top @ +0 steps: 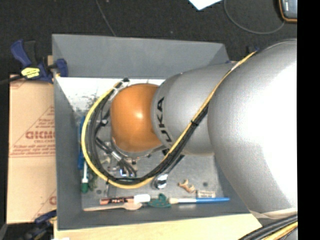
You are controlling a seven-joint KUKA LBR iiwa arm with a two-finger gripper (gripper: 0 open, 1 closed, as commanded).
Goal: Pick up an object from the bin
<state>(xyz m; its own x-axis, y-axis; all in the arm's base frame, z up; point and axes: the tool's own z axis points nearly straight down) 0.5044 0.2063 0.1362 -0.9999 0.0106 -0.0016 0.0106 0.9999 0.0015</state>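
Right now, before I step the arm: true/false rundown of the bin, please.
1. The arm reaches into the bin from the view's right. True.
2. A blue-handled stick lies along the bin's lower edge. True.
3. The orange wrist cover hangs outside the bin. False: it is over the bin floor, left of centre.
4. The dark green thing lies in the bin's upper right corner. False: it lies on the lower edge, just left of the blue-handled stick.
5. A small tan piece lies just above the blue-handled stick. True.
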